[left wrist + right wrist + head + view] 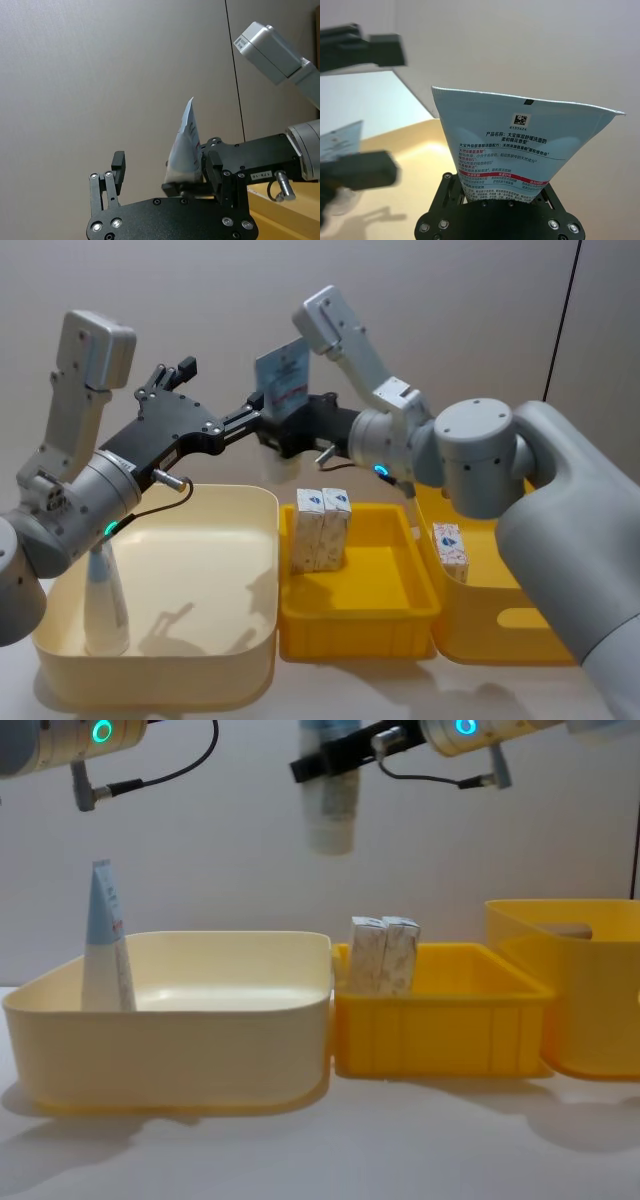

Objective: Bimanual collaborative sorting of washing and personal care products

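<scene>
Pale-blue tube point(284, 375) I am gripping in my right gripper point(290, 425) above the bins, carrying it away from my open left gripper point(172, 377).

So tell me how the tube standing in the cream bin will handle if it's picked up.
The tube stands upright on its cap, tall and tapered, so a nudge would likely tip it. Its soft-looking plastic body probably gives under a squeeze. It looks light, so the left gripper, open above the cream bin, should lift it easily.
</scene>
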You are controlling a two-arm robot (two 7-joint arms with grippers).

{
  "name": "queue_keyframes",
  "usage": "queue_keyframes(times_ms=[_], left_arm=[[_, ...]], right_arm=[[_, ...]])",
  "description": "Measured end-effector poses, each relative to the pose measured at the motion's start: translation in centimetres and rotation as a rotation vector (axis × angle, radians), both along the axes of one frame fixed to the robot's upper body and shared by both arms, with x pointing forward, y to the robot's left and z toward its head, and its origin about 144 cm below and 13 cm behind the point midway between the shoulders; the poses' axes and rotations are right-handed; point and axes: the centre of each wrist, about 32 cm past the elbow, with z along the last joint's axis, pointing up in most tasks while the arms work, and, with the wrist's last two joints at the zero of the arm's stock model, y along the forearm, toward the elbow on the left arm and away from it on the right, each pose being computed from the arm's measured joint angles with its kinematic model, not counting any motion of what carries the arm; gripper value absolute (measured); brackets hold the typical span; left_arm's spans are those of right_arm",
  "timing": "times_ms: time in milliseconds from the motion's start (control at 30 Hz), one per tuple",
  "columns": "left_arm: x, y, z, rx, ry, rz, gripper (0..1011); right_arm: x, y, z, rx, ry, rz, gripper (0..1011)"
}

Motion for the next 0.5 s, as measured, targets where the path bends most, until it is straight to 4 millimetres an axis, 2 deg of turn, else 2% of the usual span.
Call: queue_keyframes(times_ms=[233, 500], left_arm=[[0.0, 0.0, 0.0, 0.000, 0.000, 0.000, 1003], [0.0, 0.0, 0.0, 0.000, 0.000, 0.000, 1003]], right_arm=[[0.2, -1.2, 0.3, -0.025, -0.009, -0.085, 440], [0.5, -3.5, 1.1, -0.067, -0.014, -0.215, 440]])
